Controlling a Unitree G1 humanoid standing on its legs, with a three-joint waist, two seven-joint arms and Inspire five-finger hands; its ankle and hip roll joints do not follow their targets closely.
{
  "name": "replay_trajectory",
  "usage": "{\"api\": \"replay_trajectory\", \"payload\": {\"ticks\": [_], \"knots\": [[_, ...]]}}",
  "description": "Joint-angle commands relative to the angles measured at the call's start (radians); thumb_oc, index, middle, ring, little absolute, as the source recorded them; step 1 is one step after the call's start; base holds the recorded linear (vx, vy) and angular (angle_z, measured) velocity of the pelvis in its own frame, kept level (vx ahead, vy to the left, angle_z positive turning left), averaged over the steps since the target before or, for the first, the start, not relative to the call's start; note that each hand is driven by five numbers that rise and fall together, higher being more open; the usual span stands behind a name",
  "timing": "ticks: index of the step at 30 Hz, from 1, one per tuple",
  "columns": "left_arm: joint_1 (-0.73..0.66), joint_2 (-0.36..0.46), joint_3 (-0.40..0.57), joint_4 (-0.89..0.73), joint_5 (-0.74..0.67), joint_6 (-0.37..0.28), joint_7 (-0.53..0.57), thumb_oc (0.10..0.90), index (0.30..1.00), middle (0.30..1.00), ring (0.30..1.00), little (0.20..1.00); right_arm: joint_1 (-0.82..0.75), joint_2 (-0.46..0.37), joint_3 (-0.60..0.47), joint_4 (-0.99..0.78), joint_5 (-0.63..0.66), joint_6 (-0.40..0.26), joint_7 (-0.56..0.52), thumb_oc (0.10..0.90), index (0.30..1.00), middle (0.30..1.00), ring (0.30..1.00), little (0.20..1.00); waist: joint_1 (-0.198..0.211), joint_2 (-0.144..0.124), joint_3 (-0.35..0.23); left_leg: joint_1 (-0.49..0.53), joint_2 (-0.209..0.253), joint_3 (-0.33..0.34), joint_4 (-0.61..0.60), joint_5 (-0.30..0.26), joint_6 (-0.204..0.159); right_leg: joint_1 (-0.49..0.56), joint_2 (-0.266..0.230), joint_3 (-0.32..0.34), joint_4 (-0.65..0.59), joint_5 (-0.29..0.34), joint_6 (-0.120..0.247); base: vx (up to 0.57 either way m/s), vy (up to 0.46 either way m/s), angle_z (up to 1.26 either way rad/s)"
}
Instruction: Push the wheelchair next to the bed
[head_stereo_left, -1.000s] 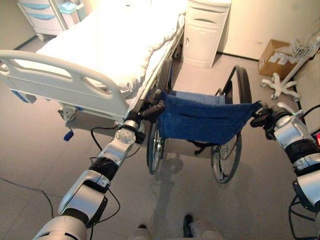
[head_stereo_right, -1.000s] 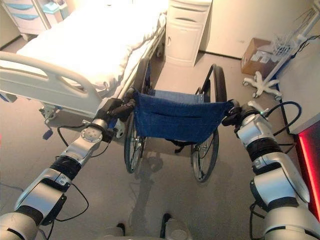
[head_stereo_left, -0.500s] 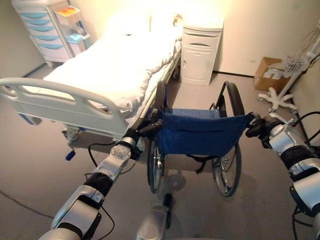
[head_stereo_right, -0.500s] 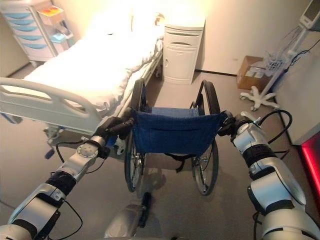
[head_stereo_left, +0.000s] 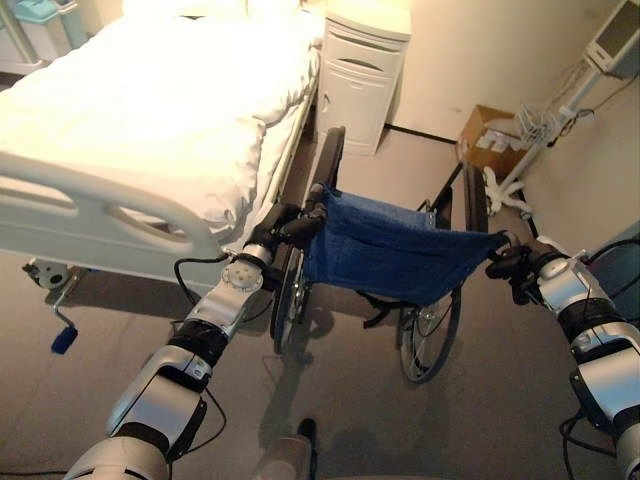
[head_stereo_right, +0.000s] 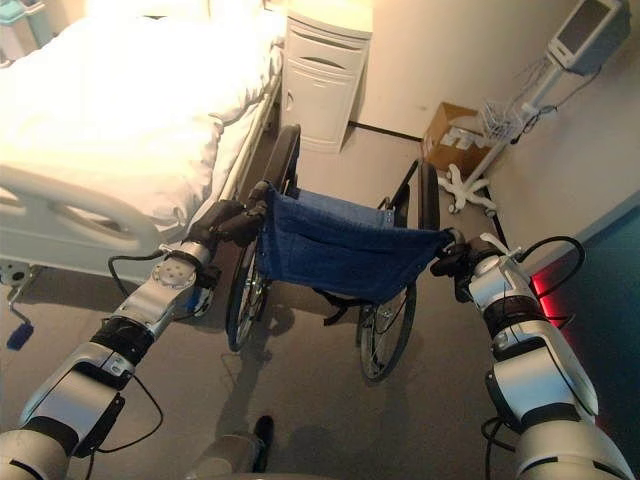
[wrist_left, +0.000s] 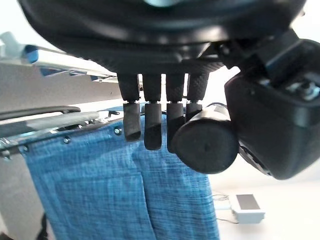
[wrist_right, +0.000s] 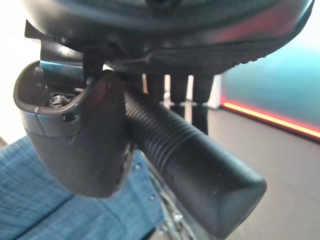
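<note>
The wheelchair (head_stereo_left: 400, 255) stands between the two hands, its blue back (head_stereo_right: 340, 250) stretched from one to the other. The left hand (head_stereo_left: 283, 225) is curled round the left push handle (wrist_left: 205, 141), fingers (wrist_left: 152, 125) wrapped over the grip. The right hand (head_stereo_right: 452, 262) is clamped on the right handle (wrist_right: 200, 165) the same way. Just beyond the left hand lies the bed (head_stereo_left: 150, 110), close along the chair's left wheel (head_stereo_left: 288, 300). A white cabinet (head_stereo_right: 325, 70) stands ahead.
</note>
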Motion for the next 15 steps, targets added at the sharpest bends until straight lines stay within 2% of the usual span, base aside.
{"api": "replay_trajectory", "payload": {"ticks": [1, 2, 4, 5, 7, 9, 10, 11, 12, 13, 14, 15], "knots": [[0.153, 0.063, 0.010, 0.015, 0.100, 0.021, 0.042, 0.400, 0.300, 0.300, 0.300, 0.300, 0.071, 0.116, 0.101, -0.085, 0.086, -0.083, 0.084, 0.400, 0.300, 0.300, 0.300, 0.300, 0.024, 0.000, 0.075, -0.006, 0.007, 0.042, 0.029, -0.087, -0.056, -0.207, -0.037, -0.005, -0.185, 0.200, 0.045, 0.23, -0.079, -0.47], [0.151, 0.077, 0.019, 0.005, 0.095, 0.014, 0.043, 0.400, 0.300, 0.300, 0.300, 0.300, 0.055, 0.111, 0.106, -0.110, 0.095, -0.062, 0.082, 0.400, 0.300, 0.300, 0.300, 0.300, 0.002, 0.004, 0.105, 0.017, 0.005, 0.025, 0.028, -0.107, -0.053, -0.315, -0.031, -0.003, -0.197, 0.202, 0.043, 0.22, -0.079, -0.45], [0.145, 0.092, 0.027, -0.010, 0.080, 0.011, 0.041, 0.400, 0.300, 0.300, 0.300, 0.300, 0.034, 0.100, 0.112, -0.139, 0.104, -0.032, 0.082, 0.400, 0.300, 0.300, 0.300, 0.300, -0.025, -0.003, 0.140, 0.036, -0.010, 0.012, 0.042, -0.140, -0.044, -0.405, -0.038, -0.004, -0.251, 0.227, 0.045, 0.34, -0.111, -0.13], [0.141, 0.095, 0.027, -0.016, 0.075, 0.005, 0.033, 0.400, 0.300, 0.300, 0.300, 0.300, 0.016, 0.084, 0.116, -0.156, 0.111, 0.001, 0.094, 0.400, 0.300, 0.300, 0.300, 0.300, -0.047, -0.008, 0.156, 0.066, -0.022, -0.008, 0.051, -0.171, -0.043, -0.450, -0.049, -0.006, -0.337, 0.248, 0.051, 0.62, -0.195, 0.46], [0.137, 0.089, 0.025, -0.022, 0.074, 0.006, 0.021, 0.400, 0.300, 0.300, 0.300, 0.300, -0.001, 0.067, 0.114, -0.159, 0.116, 0.034, 0.117, 0.400, 0.300, 0.300, 0.300, 0.300, -0.066, -0.008, 0.163, 0.106, -0.024, -0.034, 0.046, -0.197, -0.050, -0.460, -0.054, 0.000, -0.457, 0.250, 0.057, 0.64, -0.219, 1.06], [0.134, 0.074, 0.027, -0.024, 0.086, 0.016, 0.010, 0.400, 0.300, 0.300, 0.300, 0.300, 0.000, 0.059, 0.106, -0.166, 0.108, 0.076, 0.159, 0.400, 0.300, 0.300, 0.300, 0.300, -0.082, -0.002, 0.157, 0.155, -0.005, -0.056, 0.024, -0.211, -0.065, -0.452, -0.058, 0.006, -0.566, 0.257, 0.066, 0.64, -0.271, 1.55], [0.137, 0.068, 0.032, -0.039, 0.113, 0.033, 0.007, 0.400, 0.300, 0.300, 0.300, 0.300, 0.004, 0.054, 0.106, -0.181, 0.113, 0.106, 0.165, 0.400, 0.300, 0.300, 0.300, 0.300, -0.088, -0.010, 0.154, 0.166, 0.002, -0.061, 0.031, -0.224, -0.070, -0.435, -0.054, 0.036, -0.527, 0.250, 0.066, 0.50, -0.232, 1.25], [0.137, 0.069, 0.031, -0.041, 0.121, 0.036, 0.005, 0.400, 0.300, 0.300, 0.300, 0.300, 0.006, 0.053, 0.105, -0.183, 0.113, 0.111, 0.164, 0.400, 0.300, 0.300, 0.300, 0.300, -0.090, -0.013, 0.151, 0.165, 0.003, -0.062, 0.034, -0.226, -0.071, -0.424, -0.051, 0.044, -0.524, 0.243, 0.066, 0.61, -0.330, 0.99], [0.137, 0.070, 0.032, -0.044, 0.115, 0.039, 0.007, 0.400, 0.300, 0.300, 0.300, 0.300, 0.016, 0.049, 0.102, -0.175, 0.124, 0.111, 0.170, 0.400, 0.300, 0.300, 0.300, 0.300, -0.093, -0.027, 0.140, 0.150, 0.009, -0.053, 0.071, -0.246, -0.077, -0.392, -0.060, 0.050, -0.507, 0.229, 0.063, 0.60, -0.290, 0.54], [0.136, 0.069, 0.036, -0.039, 0.087, 0.047, 0.009, 0.400, 0.300, 0.300, 0.300, 0.300, 0.018, 0.052, 0.102, -0.168, 0.118, 0.107, 0.190, 0.400, 0.300, 0.300, 0.300, 0.300, -0.102, -0.034, 0.128, 0.185, 0.039, -0.046, 0.093, -0.279, -0.101, -0.398, -0.080, 0.043, -0.442, 0.244, 0.064, 0.71, -0.282, 0.55], [0.135, 0.067, 0.039, -0.034, 0.085, 0.058, 0.010, 0.400, 0.300, 0.300, 0.300, 0.300, 0.018, 0.048, 0.102, -0.171, 0.103, 0.114, 0.210, 0.400, 0.300, 0.300, 0.300, 0.300, -0.116, -0.027, 0.117, 0.237, 0.087, -0.036, 0.087, -0.278, -0.127, -0.408, -0.085, 0.032, -0.389, 0.243, 0.061, 0.60, -0.150, 0.54], [0.133, 0.066, 0.032, -0.027, 0.076, 0.063, 0.010, 0.400, 0.300, 0.300, 0.300, 0.300, 0.027, 0.043, 0.097, -0.164, 0.095, 0.111, 0.221, 0.400, 0.300, 0.300, 0.300, 0.300, -0.129, -0.020, 0.109, 0.250, 0.139, -0.007, 0.092, -0.238, -0.152, -0.404, -0.093, 0.008, -0.365, 0.239, 0.054, 0.51, -0.132, 0.32]]}}
